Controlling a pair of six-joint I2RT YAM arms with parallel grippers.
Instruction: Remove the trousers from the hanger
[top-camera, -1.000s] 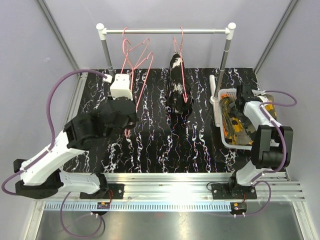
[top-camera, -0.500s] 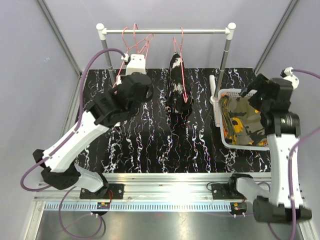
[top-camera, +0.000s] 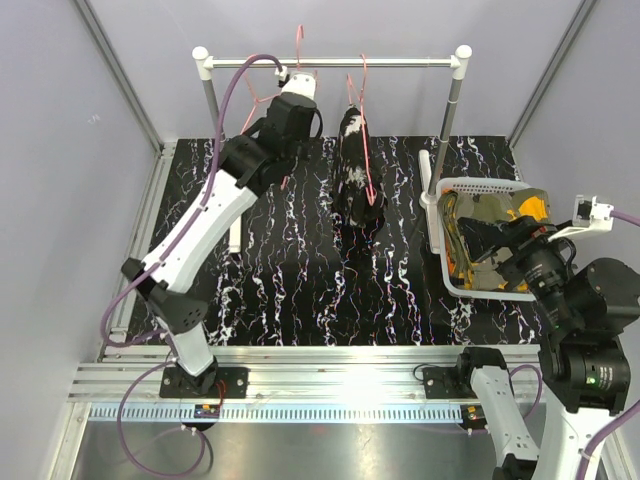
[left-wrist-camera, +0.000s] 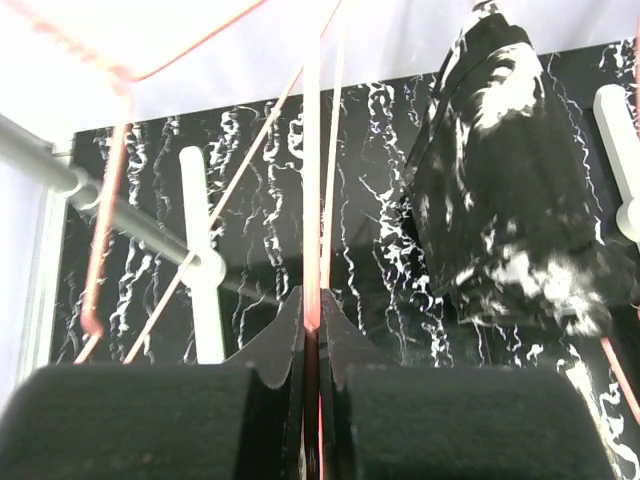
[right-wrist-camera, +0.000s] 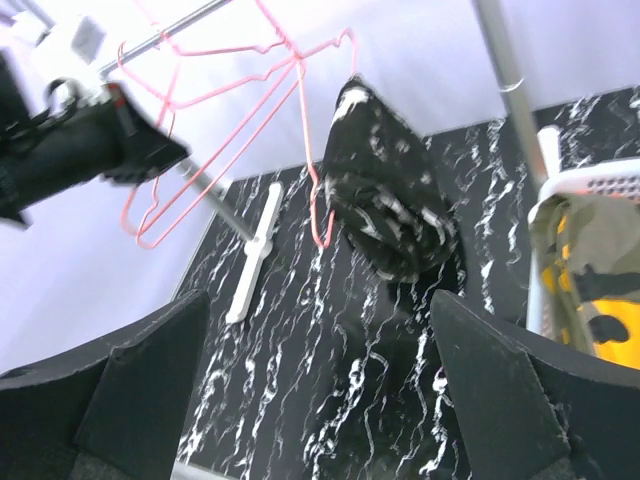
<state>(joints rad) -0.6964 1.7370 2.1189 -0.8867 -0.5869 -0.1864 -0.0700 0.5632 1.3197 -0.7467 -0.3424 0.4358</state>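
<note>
The left claw (left-wrist-camera: 312, 308) is pinched right down on the pink wire of an empty hanger (left-wrist-camera: 313, 150), no gap showing between its fingers, and it is raised beside the rail (top-camera: 340, 62). Just off to that claw's right, near but not touching, hang the black-and-white trousers (left-wrist-camera: 510, 200), draped over their own pink hanger (top-camera: 366, 120). Their long axis drops straight down from the rail towards the table.

The right claw (right-wrist-camera: 320, 300) is spread wide with nothing in it. From its own camera the same trousers sit dead ahead and somewhat above, framed between the two fingers, but well apart from them. Right beside this claw is the white basket (top-camera: 480, 183), with the camouflage trousers (top-camera: 465, 255) lying in it already.

So the left claw is much the nearer, but its grip is taken up by the spare hanger. To my eye the pull falls to the free right claw, which would have to travel forward and to its left. It should take the cloth low on the hanging fold and draw it down off the wire.
</note>
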